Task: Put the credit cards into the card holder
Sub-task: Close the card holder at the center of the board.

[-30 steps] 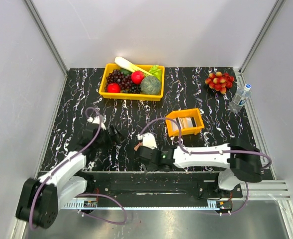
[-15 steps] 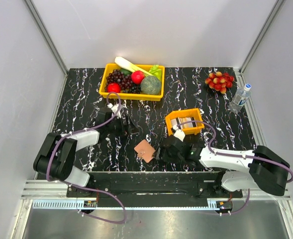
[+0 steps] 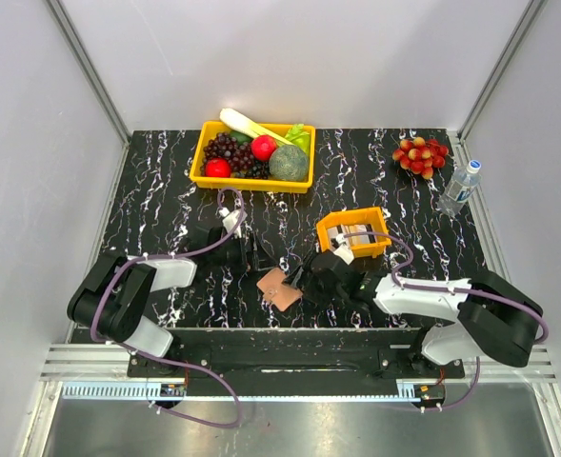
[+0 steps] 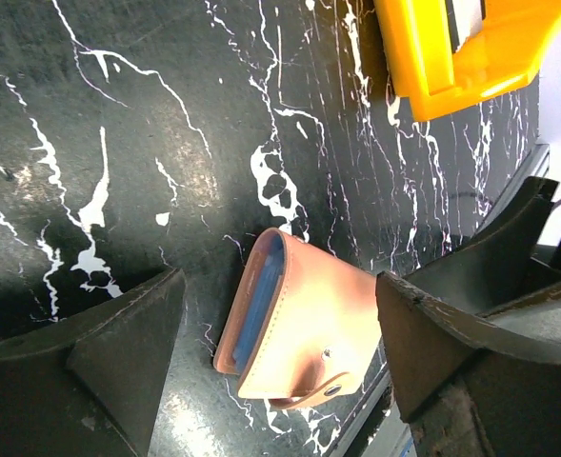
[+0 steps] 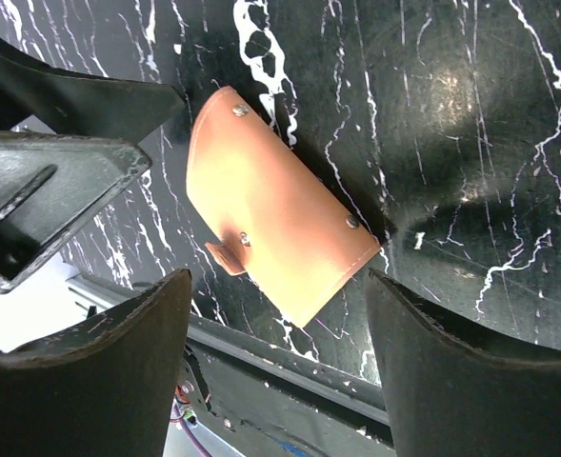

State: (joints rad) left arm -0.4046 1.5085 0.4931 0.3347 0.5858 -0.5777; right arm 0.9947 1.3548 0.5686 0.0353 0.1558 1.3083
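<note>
While the left gripper [image 3: 253, 255] and right gripper [image 3: 304, 279] are released, holder [image 3: 278, 288] just ahead, pin it before unsnapping

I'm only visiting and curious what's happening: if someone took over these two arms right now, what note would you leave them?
Left gripper: open, empty, pointed at the card holder.
Right gripper: open, empty, facing the same holder from the other side.
Card holder: on the table near the front edge, folded.
Credit cards: in the orange tray behind the holder.
Done: no card moved, as far as shows.
Left: open the holder, fetch the cards, slot them in.
</note>
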